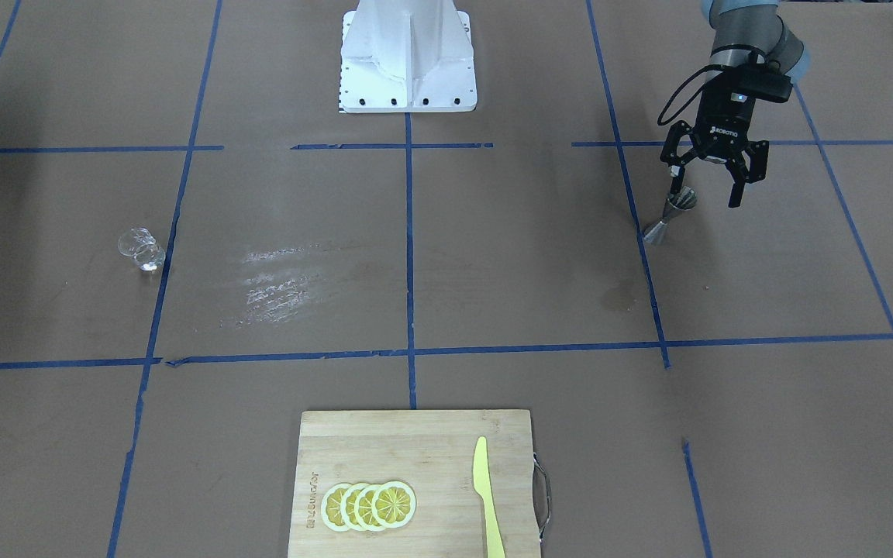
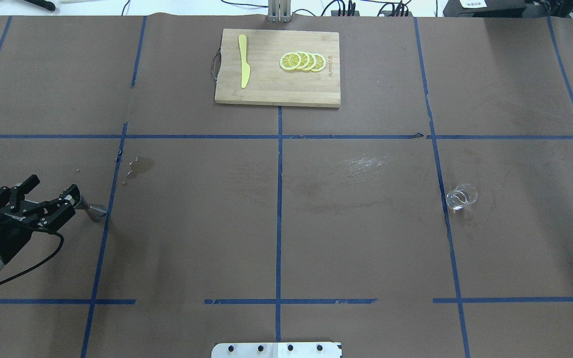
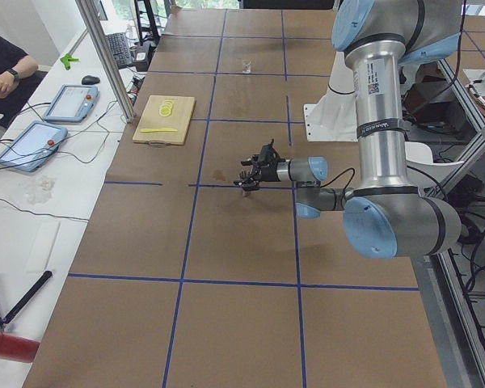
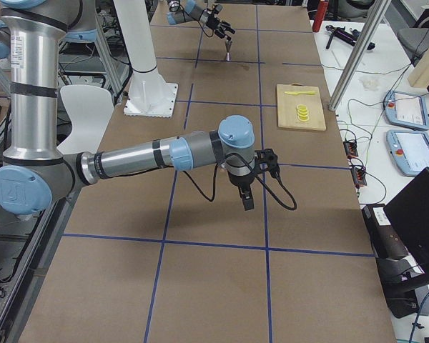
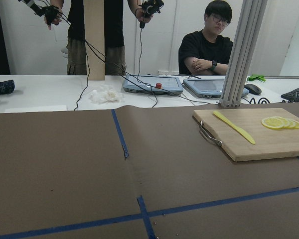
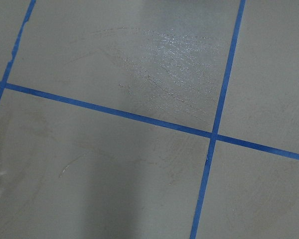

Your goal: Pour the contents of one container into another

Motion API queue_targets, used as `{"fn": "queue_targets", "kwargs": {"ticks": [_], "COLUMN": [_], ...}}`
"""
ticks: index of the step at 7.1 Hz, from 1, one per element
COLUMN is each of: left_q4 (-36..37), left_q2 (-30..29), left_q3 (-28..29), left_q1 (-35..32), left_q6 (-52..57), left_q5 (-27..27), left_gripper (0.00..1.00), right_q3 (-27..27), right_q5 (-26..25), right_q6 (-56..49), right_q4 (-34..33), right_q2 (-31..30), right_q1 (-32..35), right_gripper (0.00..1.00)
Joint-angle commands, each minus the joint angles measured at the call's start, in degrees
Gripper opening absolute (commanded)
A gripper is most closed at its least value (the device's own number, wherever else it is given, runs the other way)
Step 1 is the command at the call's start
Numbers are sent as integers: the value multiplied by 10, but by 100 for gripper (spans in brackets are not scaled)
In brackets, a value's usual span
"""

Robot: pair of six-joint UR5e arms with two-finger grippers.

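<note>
Overhead exterior view: a brown paper-covered surface [image 2: 192, 223] gridded with blue tape, with cables beyond its far edge. The left gripper [image 1: 704, 195] has its fingers [image 1: 737, 186] spread wide. One fingertip is near the upper cup of a small silver double-cone jigger [image 1: 667, 217], which stands at the left, seemingly upright. For the right gripper [image 4: 248, 205] I cannot tell. A clear glass tumbler [image 2: 461, 196] sits well apart, on the right.

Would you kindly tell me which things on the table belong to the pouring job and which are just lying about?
For the job: metal jigger, clear glass, left gripper.
Just lying about: cutting board, lemon slices, yellow knife.
</note>
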Motion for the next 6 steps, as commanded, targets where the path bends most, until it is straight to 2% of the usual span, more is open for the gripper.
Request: {"fn": "queue_targets", "kwargs": {"ticks": [1, 6], "left_q4": [1, 1], "left_q2": [-11, -53], "left_q3": [15, 80], "left_q1": [30, 45], "left_q6": [0, -31], "left_q5": [36, 41], "left_gripper": [100, 100], "right_q3": [0, 0], "right_q5": [0, 0], "right_q6": [0, 0], "right_q4": [0, 0], "right_q2": [0, 2], "right_q1": [0, 0], "right_gripper": [100, 100]}}
